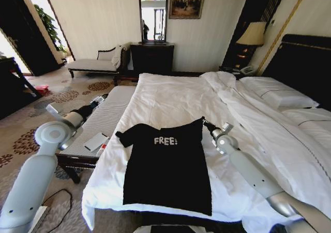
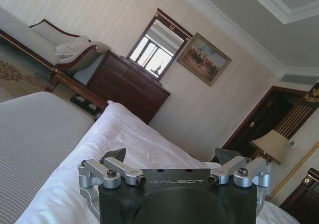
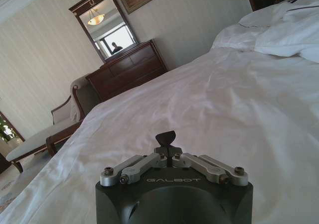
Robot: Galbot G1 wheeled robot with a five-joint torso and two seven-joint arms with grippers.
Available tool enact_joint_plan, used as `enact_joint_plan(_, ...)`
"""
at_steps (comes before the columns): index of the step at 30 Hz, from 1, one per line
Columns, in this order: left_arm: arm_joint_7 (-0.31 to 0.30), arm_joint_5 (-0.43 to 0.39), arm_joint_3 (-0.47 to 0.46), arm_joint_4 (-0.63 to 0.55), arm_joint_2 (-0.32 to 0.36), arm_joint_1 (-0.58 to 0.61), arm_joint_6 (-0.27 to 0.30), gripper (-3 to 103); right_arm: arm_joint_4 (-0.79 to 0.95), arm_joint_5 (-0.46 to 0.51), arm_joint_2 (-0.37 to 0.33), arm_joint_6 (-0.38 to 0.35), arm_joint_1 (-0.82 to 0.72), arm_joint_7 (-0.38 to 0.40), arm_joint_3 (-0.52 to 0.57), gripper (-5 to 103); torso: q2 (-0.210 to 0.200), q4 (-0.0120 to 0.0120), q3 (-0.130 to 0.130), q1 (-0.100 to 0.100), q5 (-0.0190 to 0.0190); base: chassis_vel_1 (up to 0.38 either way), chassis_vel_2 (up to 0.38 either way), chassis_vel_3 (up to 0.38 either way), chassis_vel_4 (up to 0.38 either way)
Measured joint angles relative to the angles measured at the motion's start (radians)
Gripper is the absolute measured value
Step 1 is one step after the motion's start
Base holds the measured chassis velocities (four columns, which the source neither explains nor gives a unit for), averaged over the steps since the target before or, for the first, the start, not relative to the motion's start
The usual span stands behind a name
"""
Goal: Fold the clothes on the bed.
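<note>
Though the T-shirt (image 1: pixel 166 165) lies flat near the foot of the bed (image 1: pixel 170 101), I judge the fold barely begun: its right sleeve looks tucked in, the left sleeve sticks out, the body is unfolded. My right gripper (image 1: pixel 206 124) sits at the right shoulder, fingers pressed together on the shirt's edge. My left gripper (image 1: pixel 101 99) hangs over the striped bench (image 1: pixel 106 116), fingers spread.
</note>
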Motion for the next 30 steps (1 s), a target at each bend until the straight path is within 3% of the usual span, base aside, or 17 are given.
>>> enact_joint_plan(20, 0.012, 0.018, 0.026, 0.024, -0.025, -0.019, -0.005, 100, 0.016, 0.008, -0.021, -0.017, -0.033, 0.024, 0.079, 0, 0.000, 0.0003, 0.000, 0.000, -0.0001, 0.000, 0.000, 0.000, 0.000)
enact_joint_plan(23, 0.013, 0.023, 0.031, 0.028, -0.028, -0.022, -0.007, 100, 0.012, -0.008, -0.022, -0.039, -0.045, 0.051, 0.082, 0, 0.000, 0.0002, 0.000, 0.000, -0.0002, 0.000, 0.000, 0.000, 0.000)
enact_joint_plan(27, 0.014, 0.026, 0.040, 0.034, -0.033, -0.034, -0.009, 100, -0.008, -0.044, -0.024, -0.108, -0.078, 0.153, 0.074, -1, 0.000, -0.0001, 0.000, 0.000, 0.0000, 0.000, 0.000, 0.000, 0.000)
enact_joint_plan(29, 0.014, 0.026, 0.041, 0.035, -0.033, -0.039, -0.011, 100, -0.019, -0.065, -0.024, -0.112, -0.087, 0.160, 0.070, 9, 0.000, -0.0002, 0.000, 0.000, 0.0002, 0.000, 0.000, 0.000, 0.000)
enact_joint_plan(30, 0.014, 0.026, 0.041, 0.035, -0.033, -0.039, -0.011, 100, -0.019, -0.065, -0.024, -0.112, -0.087, 0.160, 0.070, 9, 0.000, -0.0002, 0.000, 0.000, 0.0002, 0.000, 0.000, 0.000, 0.000)
